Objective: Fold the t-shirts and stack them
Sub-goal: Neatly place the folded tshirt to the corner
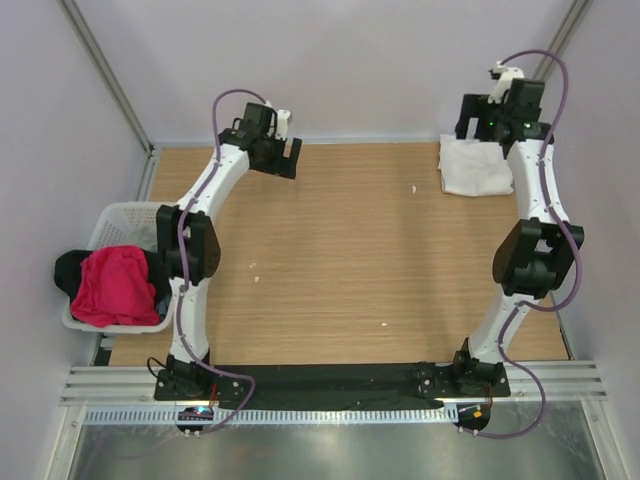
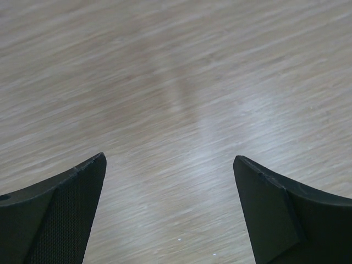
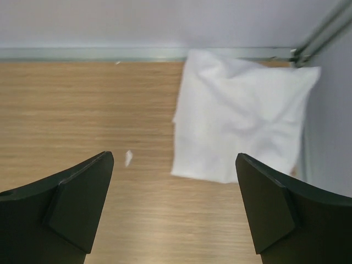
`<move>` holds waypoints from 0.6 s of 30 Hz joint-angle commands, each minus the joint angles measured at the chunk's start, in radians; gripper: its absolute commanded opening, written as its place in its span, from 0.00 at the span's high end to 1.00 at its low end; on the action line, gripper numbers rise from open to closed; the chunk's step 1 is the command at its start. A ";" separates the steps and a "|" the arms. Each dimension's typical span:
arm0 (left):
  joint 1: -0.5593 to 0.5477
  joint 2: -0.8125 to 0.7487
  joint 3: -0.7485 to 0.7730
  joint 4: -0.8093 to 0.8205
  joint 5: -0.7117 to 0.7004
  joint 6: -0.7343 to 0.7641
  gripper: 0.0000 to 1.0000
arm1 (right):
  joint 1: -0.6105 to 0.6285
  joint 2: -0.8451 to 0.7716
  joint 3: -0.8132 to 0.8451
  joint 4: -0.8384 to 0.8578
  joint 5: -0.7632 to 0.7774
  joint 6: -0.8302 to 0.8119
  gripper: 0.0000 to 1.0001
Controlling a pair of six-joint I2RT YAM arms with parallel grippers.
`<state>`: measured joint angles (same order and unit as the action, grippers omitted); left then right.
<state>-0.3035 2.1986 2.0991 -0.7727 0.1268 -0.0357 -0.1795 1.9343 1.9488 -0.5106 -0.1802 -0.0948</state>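
- Left claw (image 2: 170, 165): open, empty, over bare desk (image 1: 340, 260).
- Right claw (image 3: 173, 157): open, empty; folded white t-shirt (image 1: 473, 168) at its 1 o'clock.
- Pink-red t-shirt (image 1: 118, 285): in basket (image 1: 120, 209), desk's 9 o'clock; left arm nearer.

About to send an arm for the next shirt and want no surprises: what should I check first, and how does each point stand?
1. Left gripper open, empty: ok.
2. Right gripper open, empty, apart from the white t-shirt: ok.
3. White t-shirt folded, flat at the far right corner of the table: ok.
4. Pink-red t-shirt uncovered on top in the basket: ok.
5. Black t-shirt untangled from the pink-red one: cannot tell.
6. All shirts folded: not ok, two lie crumpled.
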 commanded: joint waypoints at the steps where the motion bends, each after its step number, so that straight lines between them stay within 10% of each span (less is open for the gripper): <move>1: 0.010 -0.126 -0.039 0.078 -0.171 0.004 0.00 | 0.087 -0.055 -0.111 -0.065 -0.079 0.043 0.00; 18: 0.015 -0.316 -0.191 0.056 -0.191 -0.064 0.00 | 0.242 -0.426 -0.537 -0.127 -0.010 0.116 0.00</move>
<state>-0.2943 1.9652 1.9064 -0.7181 -0.0883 -0.0654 0.0635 1.5959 1.4567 -0.6193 -0.2142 -0.0174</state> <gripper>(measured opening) 0.994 0.996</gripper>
